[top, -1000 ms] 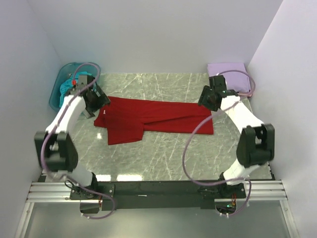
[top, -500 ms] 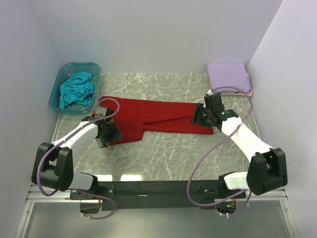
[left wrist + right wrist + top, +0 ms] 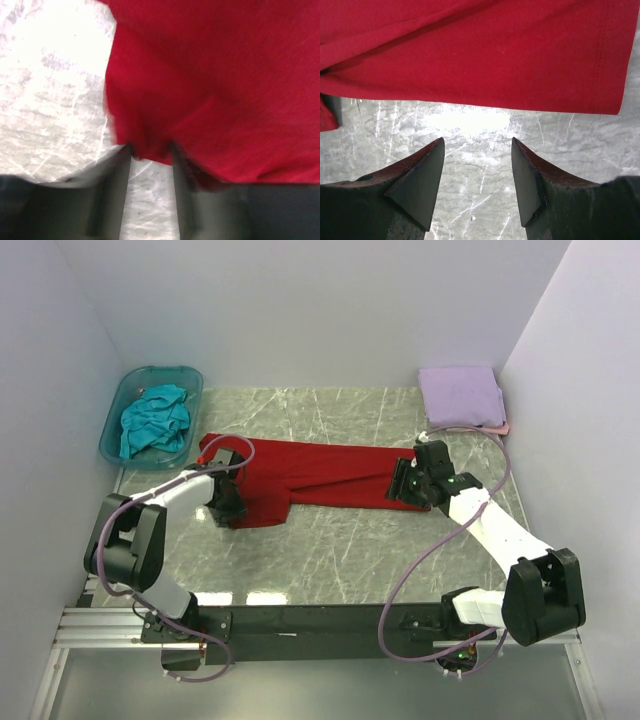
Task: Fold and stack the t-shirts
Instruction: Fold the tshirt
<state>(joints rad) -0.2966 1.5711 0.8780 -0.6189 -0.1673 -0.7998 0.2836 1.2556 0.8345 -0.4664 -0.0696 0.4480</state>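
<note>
While the table (image 3: 340, 550) has the deep red t-shirt (image 3: 320, 472) lying across its middle as one long left-to-right band, part-folded lengthwise, the next fold looks like a left-gripper lift of the near-left flap back over the band, so get that corner gripped before anything rises. Translucent tub (image 3: 108, 435) at far left holds the teal t-shirt (image 3: 152, 420), crumpled. Lavender t-shirt (image 3: 460, 392) sits folded at far right with a pale pink edge (image 3: 497, 427) showing under it; I'd take that as the stack to land on. Left gripper (image 3: 151, 149) is at the red cloth's near-left corner, jaws narrow, hem bunched at the tips. That view is blurred, so can't tell if it has bitten; make sure it catches every ply there, not just the top one. Right gripper (image 3: 477, 145) is wide, holding nothing, tips over bare marble just short of the near hem by the right corner. Keep it there for this fold. Lift the flap evenly or the band skews
</note>
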